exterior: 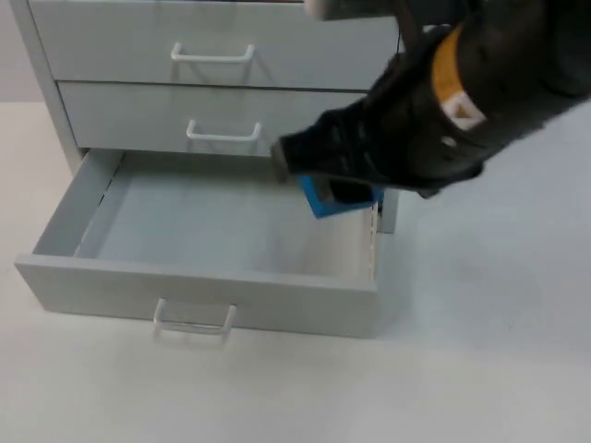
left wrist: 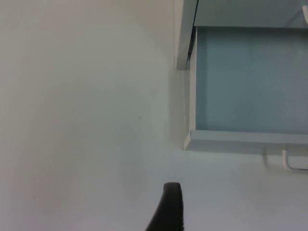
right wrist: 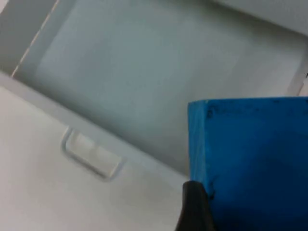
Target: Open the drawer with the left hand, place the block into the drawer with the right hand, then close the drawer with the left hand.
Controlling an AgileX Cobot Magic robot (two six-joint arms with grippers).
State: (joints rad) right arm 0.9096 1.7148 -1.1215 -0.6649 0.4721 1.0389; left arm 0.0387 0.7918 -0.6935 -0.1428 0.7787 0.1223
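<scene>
The worktop (exterior: 480,369) is white, smooth and matt, with no grain or texture to be seen. The drawer unit (exterior: 120,55) has pale grey, smooth fronts with a flat, painted-looking finish. The open drawer (exterior: 212,226) has a smooth, matt inner floor of a slightly bluish grey. Its handle (exterior: 192,323) looks like thin white plastic or coated metal, faintly glossy. The block (exterior: 325,198) is a saturated blue with flat, matt faces. The right gripper (exterior: 319,171) has a black, dull casing.
</scene>
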